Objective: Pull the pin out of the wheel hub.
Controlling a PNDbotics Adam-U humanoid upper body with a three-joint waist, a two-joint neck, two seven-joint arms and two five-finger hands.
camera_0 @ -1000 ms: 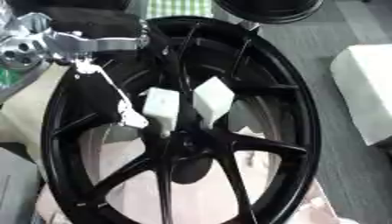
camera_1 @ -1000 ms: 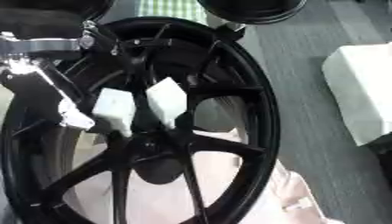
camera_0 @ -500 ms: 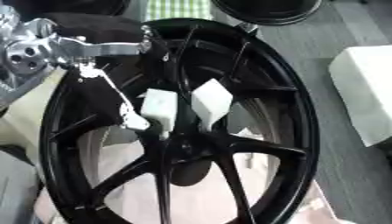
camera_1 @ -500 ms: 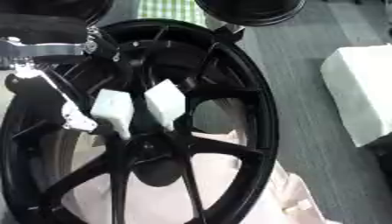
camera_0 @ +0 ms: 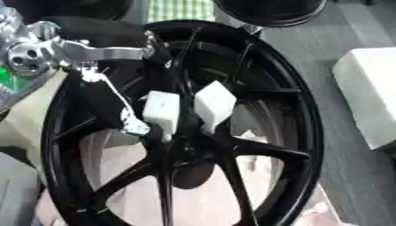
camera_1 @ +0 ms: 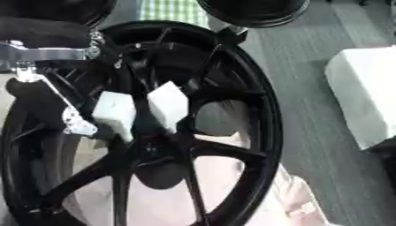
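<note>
Filling most of the view, the black spoked wheel (camera_0: 232, 145) is seen lying flat, its hub (camera_0: 185, 152) near the middle; the pin itself cannot be made out. The left hand (camera_0: 166, 110) is placed over the spokes just above the hub, its fingers open beside two white cubes on the wheel. A white block (camera_0: 367, 95) sits well apart at the right.

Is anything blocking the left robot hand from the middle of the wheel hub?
A white cube stands between them. The left robot hand already reaches over the black wheel, its fingers open at the left of the cube by the hub. The pin itself cannot be made out.
</note>
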